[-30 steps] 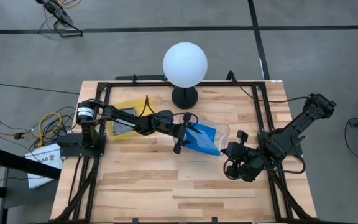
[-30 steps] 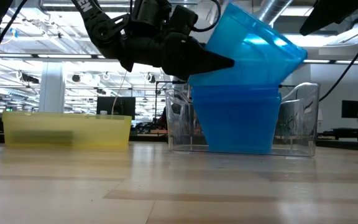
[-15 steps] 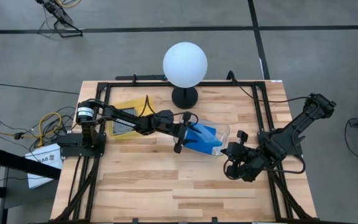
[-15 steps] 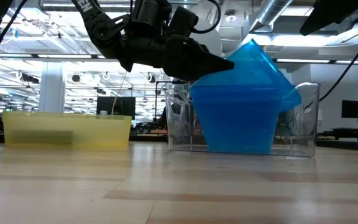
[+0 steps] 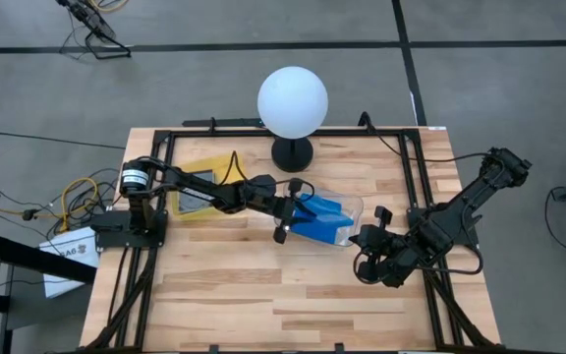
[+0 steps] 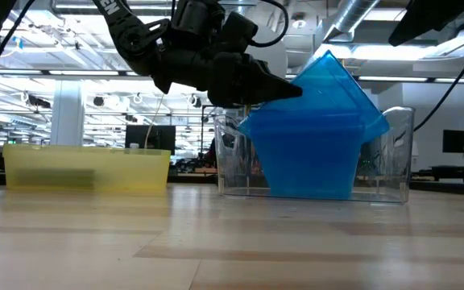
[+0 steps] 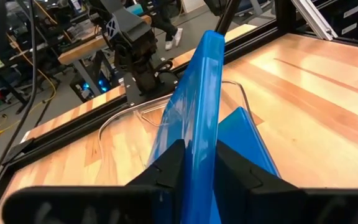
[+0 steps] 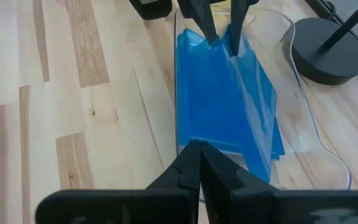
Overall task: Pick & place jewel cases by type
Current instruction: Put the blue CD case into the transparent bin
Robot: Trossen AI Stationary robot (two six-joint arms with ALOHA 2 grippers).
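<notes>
1. The left gripper (image 7: pixel 199 163) reaches over the clear plastic tray (image 5: pixel 354 209) at mid-table; its two fingers (image 7: pixel 166 168) clasp the edge of a blue jewel case (image 7: pixel 194 99) that stands tilted on a corner.
2. In the low view the held case's upper corner rises above the tray wall (image 6: pixel 397 153), just beside the left gripper's tips (image 6: pixel 292 87).
3. The other blue jewel cases (image 8: pixel 219 106) lie stacked and leaning inside the clear tray, beneath the held one.
4. The right gripper (image 8: pixel 199 163) waits on the right side of the table, near the clear tray's end, with fingers pressed together on nothing.
5. A yellow shallow tray (image 6: pixel 87 167) sits to the left of the clear tray, under the left arm; what lies in it cannot be told.
6. A white globe lamp (image 5: pixel 292 102) on a dark base stands at the table's far edge.
</notes>
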